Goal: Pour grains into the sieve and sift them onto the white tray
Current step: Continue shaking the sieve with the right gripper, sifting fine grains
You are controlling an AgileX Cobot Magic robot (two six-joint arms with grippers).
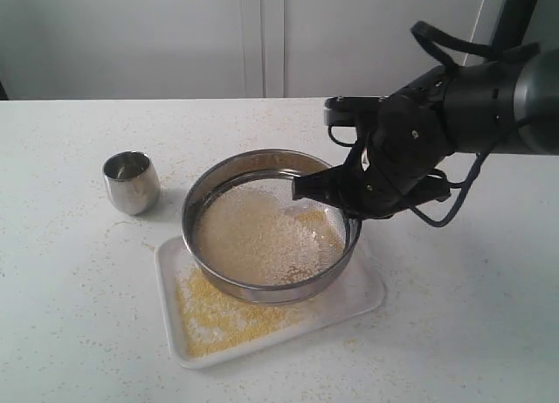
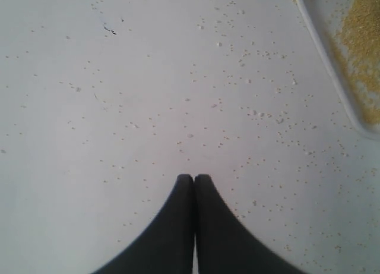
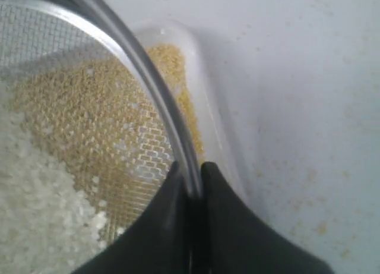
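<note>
The sieve (image 1: pixel 262 289) hangs tilted over the white tray (image 1: pixel 367 300), its mesh (image 3: pixel 35 42) holding pale whitish grains (image 1: pixel 253 237). Fine yellow grains (image 1: pixel 214 320) lie on the tray below it. My right gripper (image 3: pixel 193 170) is shut on the sieve's steel rim (image 3: pixel 148 78), one finger inside and one outside. In the exterior view that right gripper (image 1: pixel 342 200) sits at the sieve's right edge. My left gripper (image 2: pixel 193 178) is shut with nothing in it, over bare table beside the tray's corner (image 2: pixel 332 60), and is out of the exterior view.
A small steel cup (image 1: pixel 131 183) stands upright on the table left of the sieve. Stray grains (image 2: pixel 261 113) are scattered over the white tabletop (image 1: pixel 79 272). The right arm (image 1: pixel 489 97) reaches in from the right.
</note>
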